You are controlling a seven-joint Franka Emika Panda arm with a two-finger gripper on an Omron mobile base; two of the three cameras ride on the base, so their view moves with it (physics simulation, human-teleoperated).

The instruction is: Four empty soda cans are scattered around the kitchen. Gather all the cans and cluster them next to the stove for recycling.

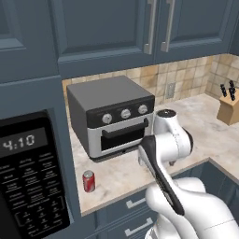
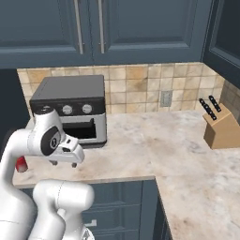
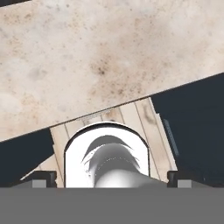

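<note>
Red can point(image 1: 88, 181) stands upright near the counter's point(image 1: 121, 175) front edge, left of the toaster oven point(image 1: 112, 116), well apart from my gripper point(image 3: 112, 179). Jaws spread fully, holding nothing. Empty can, so probably light, thin-walled, slick (easy to dent); I'd pinch mid-body. Can label unreadable; microwave point(image 1: 29, 179) display reads 4:10.

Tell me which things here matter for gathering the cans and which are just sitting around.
For the job:
- red can standing on the counter, near its front edge
- claw, open, holding nothing

Just sitting around:
- toaster oven
- knife block
- microwave
</note>
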